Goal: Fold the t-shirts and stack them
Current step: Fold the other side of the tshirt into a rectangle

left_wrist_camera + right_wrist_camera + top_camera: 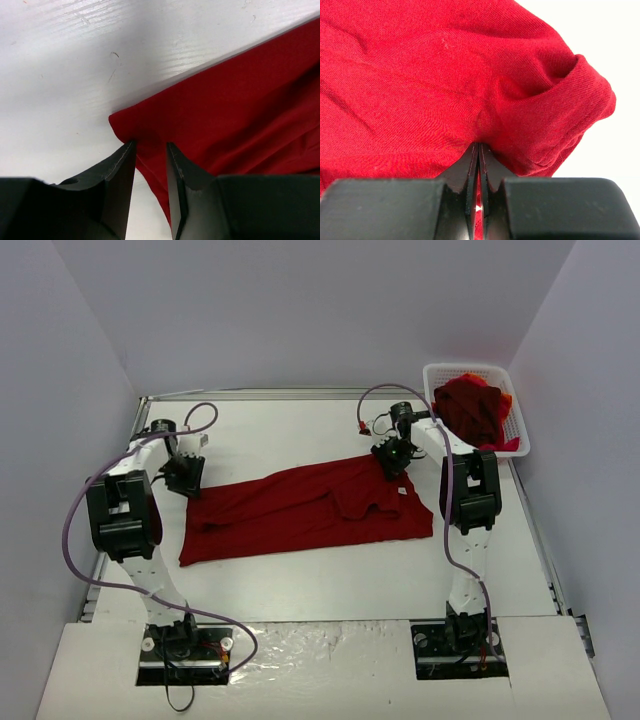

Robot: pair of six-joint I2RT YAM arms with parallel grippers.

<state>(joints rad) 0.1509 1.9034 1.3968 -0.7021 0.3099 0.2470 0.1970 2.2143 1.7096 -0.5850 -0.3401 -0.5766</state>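
A dark red t-shirt [300,510] lies spread across the middle of the table, partly folded over itself at its right end. My left gripper [189,488] is at the shirt's far left corner. In the left wrist view its jaws [150,145] stand apart over that corner of the t-shirt [240,110], with white table showing between them. My right gripper [393,464] is at the shirt's upper right. There its jaws [478,146] are shut on a pinch of the t-shirt [420,75], beside a sleeve hem.
A white mesh basket [470,368] stands at the back right corner with more red shirts [475,410] heaped in it. Grey walls close in the table on three sides. Purple cables loop off both arms.
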